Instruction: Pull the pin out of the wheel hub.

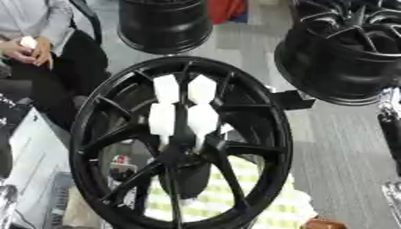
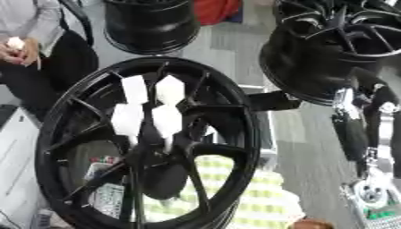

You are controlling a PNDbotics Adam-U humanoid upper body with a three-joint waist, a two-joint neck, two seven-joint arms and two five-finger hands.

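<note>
A large black spoked wheel hub (image 1: 86, 134) lies face up in the middle of both views. Several white block-shaped pieces (image 1: 181, 107) sit at its centre, two above and two below, against the spokes. I cannot tell which of them is the pin. My right arm hangs down the right side, away from the wheel, ending in a dark right hand (image 2: 363, 156) whose shape I cannot make out. It touches neither the wheel nor the white pieces. My left hand does not show.
Two more black wheels stand behind, one at the top centre (image 1: 164, 24) and one at the upper right (image 1: 337, 58). A seated person (image 1: 39, 49) is at the upper left. A yellow-striped surface (image 1: 211, 197) shows through the spokes. Grey floor lies to the right.
</note>
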